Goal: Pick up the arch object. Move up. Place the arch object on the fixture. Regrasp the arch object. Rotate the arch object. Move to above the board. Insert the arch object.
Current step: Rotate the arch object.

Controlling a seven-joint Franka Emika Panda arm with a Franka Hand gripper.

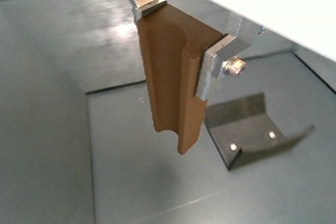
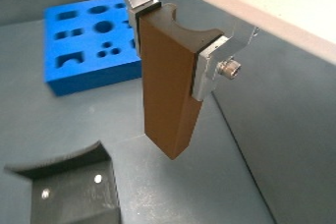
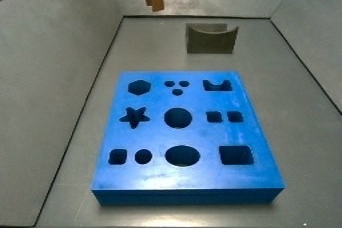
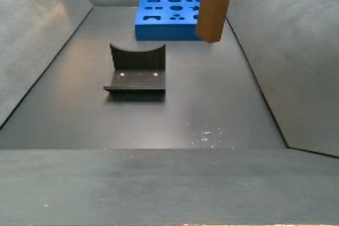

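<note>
Grey floor; gripper (image 2: 176, 31) grips arch object (image 2: 171, 85) aloft above fixture (image 4: 137, 70).

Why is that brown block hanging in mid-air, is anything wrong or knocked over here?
Nothing stands out. The claw grips the arch object upright, clear of the floor. The fixture sits flat below, and the board lies flat, undamaged, its holes empty.

We see the gripper (image 2: 182, 33) clamping the arch object (image 2: 171, 85) upright above the grey floor (image 2: 262, 149), with the board (image 2: 89, 41) and the fixture (image 2: 73, 184) below, well apart.
</note>
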